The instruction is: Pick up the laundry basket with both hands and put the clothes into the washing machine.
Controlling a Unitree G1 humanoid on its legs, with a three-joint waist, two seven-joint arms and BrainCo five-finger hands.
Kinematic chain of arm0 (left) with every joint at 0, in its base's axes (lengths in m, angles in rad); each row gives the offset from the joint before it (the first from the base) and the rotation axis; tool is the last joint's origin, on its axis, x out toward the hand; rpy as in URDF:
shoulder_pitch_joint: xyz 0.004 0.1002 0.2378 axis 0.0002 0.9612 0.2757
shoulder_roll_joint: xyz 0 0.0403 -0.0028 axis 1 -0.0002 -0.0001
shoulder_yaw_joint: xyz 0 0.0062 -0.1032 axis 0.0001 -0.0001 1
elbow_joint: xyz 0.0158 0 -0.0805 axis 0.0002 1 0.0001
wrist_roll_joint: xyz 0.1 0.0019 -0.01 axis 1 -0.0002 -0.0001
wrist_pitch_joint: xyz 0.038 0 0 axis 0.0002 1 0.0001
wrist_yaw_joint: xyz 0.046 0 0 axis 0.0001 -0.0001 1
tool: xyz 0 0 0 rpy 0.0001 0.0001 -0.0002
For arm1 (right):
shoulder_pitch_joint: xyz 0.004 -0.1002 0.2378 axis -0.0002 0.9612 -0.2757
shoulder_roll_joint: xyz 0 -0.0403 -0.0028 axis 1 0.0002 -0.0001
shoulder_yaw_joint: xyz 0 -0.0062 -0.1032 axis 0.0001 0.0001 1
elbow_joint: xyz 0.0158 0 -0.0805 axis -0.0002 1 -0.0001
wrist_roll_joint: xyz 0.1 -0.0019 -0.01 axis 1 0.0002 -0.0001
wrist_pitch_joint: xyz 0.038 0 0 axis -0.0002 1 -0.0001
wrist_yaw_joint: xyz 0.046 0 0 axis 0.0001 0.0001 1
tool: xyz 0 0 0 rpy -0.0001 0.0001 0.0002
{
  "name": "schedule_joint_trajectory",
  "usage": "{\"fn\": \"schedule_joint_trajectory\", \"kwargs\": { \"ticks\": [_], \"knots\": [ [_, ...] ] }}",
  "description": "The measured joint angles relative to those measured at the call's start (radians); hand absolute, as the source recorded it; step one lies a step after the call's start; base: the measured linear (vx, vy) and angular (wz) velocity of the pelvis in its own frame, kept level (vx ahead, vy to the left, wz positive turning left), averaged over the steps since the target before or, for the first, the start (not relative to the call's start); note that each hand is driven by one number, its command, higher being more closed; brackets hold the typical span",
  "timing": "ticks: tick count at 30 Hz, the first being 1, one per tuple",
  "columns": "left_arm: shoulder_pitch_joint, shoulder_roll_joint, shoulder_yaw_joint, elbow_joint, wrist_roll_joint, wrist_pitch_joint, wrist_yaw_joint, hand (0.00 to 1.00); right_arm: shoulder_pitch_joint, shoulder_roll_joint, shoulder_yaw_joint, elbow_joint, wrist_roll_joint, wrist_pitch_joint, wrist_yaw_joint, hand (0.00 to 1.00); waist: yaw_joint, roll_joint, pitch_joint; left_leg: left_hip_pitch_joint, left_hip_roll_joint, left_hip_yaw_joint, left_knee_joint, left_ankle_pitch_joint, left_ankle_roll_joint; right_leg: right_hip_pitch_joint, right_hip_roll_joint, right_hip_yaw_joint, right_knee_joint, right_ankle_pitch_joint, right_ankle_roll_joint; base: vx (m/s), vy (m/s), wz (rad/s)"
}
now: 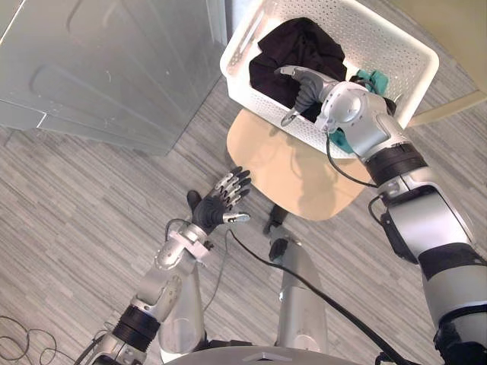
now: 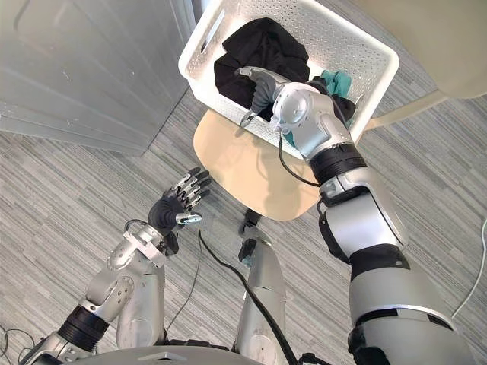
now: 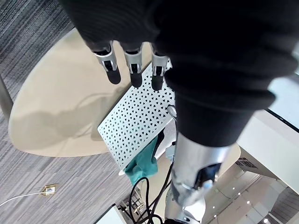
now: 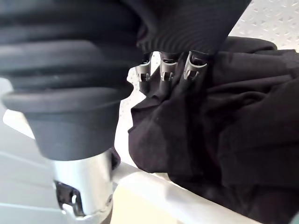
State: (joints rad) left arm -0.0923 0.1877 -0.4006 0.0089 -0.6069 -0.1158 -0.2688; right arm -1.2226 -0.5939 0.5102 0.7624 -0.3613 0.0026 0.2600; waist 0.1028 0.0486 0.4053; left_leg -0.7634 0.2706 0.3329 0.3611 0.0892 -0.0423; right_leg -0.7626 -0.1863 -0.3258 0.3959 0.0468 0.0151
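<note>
The white perforated laundry basket [image 1: 380, 46] is on the far part of a round beige table [image 1: 304, 179], close beside a grey panelled unit [image 1: 99, 68] that stands to the robot's left. Inside the basket lies a black garment [image 1: 300, 46], bunched toward the near wall, and a teal garment [image 1: 373, 78] sits at the corner nearer the robot's right arm, spilling over the rim there.

The right hand [image 1: 304, 84] reaches over the basket's near rim from the right and lies on the black garment. In the right wrist view its front end is sunk into the dark cloth just above the white rim, but it is spread open and grips nothing.

The left hand [image 1: 215, 207] hangs in the air above the grey striped floor [image 1: 76, 228], short of the table's near edge and well apart from the basket. It is open and spread, holds nothing, and in the left wrist view it points toward the basket's wall
</note>
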Motion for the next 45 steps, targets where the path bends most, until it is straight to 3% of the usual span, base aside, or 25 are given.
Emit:
{"fn": "schedule_joint_trajectory", "kwargs": {
  "ticks": [12,18,33,45],
  "knots": [
    [0.033,0.007,-0.006,0.013,0.003,0.014,-0.002,0.0,-0.006,-0.026,0.001,-0.09,0.083,0.042,-0.001,0.0,-0.011,-0.001,0.0,-0.001,0.03,0.001,0.056,-0.018,0.011,0.023,0.019,0.0,-0.002,0.013,-0.003,-0.01,-0.026,-0.04],
    [0.053,0.039,-0.044,0.017,0.004,0.024,-0.011,0.0,-0.096,-0.046,0.044,-0.131,0.14,0.044,-0.001,0.0,-0.022,-0.001,0.0,0.013,0.035,0.01,0.053,-0.025,0.007,0.028,0.025,0.011,-0.012,0.007,-0.007,-0.04,-0.036,-0.06],
    [0.047,0.029,-0.073,0.06,0.003,0.025,-0.022,0.0,-0.125,-0.047,0.044,-0.035,0.138,0.042,-0.001,0.0,-0.018,-0.001,0.0,0.008,0.022,0.022,-0.003,0.007,0.003,0.001,0.023,0.012,-0.021,0.022,-0.003,0.0,-0.037,0.01],
    [0.047,0.02,-0.023,0.06,-0.025,0.013,0.002,0.0,-0.057,-0.052,0.043,0.015,0.118,0.041,0.0,0.0,-0.015,-0.001,0.001,-0.025,0.006,0.028,-0.04,0.034,0.008,-0.047,0.015,0.013,-0.024,0.028,-0.011,0.0,-0.028,0.01]
  ]
}}
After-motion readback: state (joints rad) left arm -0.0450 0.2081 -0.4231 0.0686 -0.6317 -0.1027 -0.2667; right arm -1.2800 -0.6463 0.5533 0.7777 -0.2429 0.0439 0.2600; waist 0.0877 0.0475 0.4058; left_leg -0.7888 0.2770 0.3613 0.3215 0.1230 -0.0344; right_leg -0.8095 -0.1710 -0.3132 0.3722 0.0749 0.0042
